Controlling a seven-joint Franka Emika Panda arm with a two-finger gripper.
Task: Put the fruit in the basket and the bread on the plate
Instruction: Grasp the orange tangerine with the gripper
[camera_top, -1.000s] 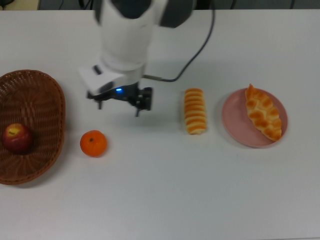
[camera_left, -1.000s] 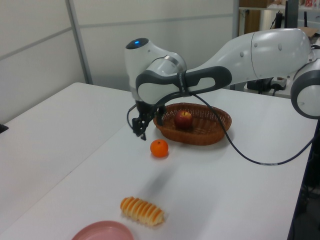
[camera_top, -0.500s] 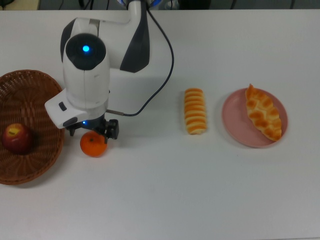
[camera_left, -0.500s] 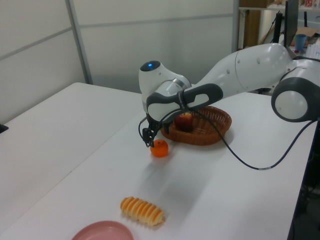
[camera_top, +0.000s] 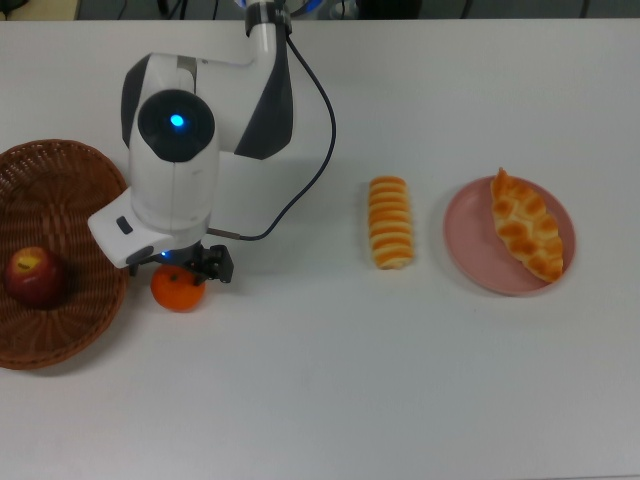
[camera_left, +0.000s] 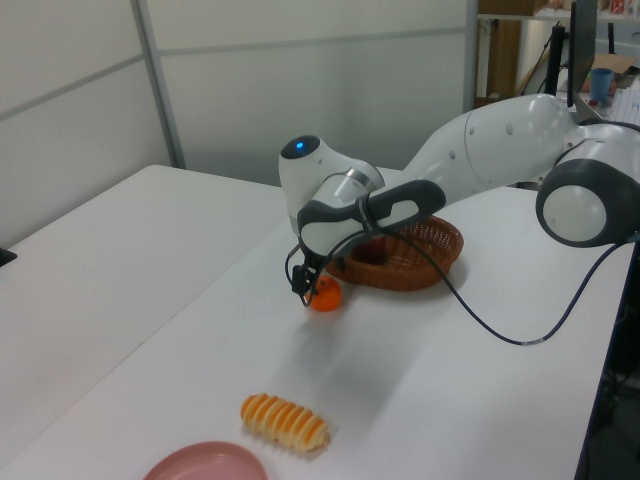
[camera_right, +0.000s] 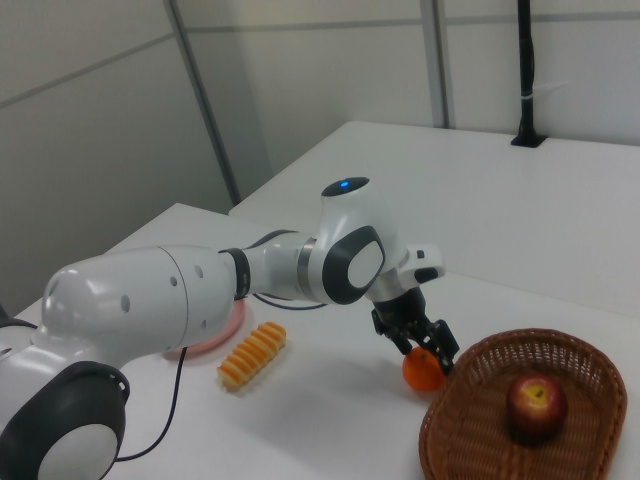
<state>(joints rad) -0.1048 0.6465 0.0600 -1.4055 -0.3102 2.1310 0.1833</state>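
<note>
— Which step is the arm on?

— The tangerine. The tool sits right over it on the worktop, a finger on either side; whether the fingers are pressing the fruit yet cannot be told. The basket lies just beside the tool, with the apple already inside.

— And next?

— Probably a firm squeeze on the tangerine, a lift clear of the wicker rim, then a short carry over the basket and a release.

— The count?

— Two fruits, two loaves, one basket, one plate. The braided loaf rests on the plate, well away from the tool; the striped loaf lies on the worktop between tool and plate, not yet placed.
</note>
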